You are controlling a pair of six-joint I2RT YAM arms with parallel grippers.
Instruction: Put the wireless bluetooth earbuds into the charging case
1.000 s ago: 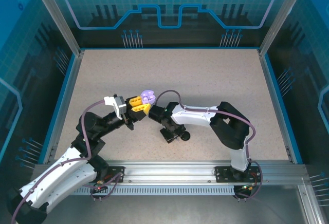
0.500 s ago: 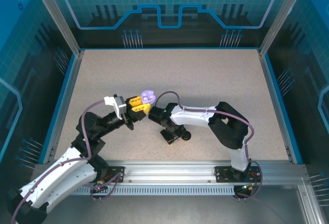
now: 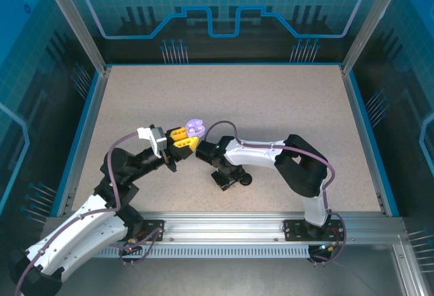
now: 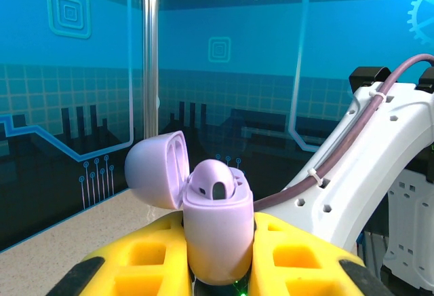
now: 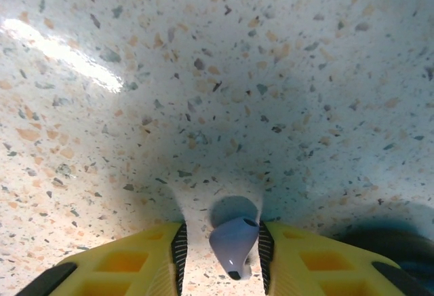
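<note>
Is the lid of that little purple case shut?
No, the lilac case gripped by the left gripper has its lid flipped open to one side.

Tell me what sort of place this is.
Probably a robot lab work cell: a speckled table walled by aluminium posts and blue circuit-print panels, and two arms bolted to a rail, the left tool holding a lilac case, the right tool open around an earbud.
</note>
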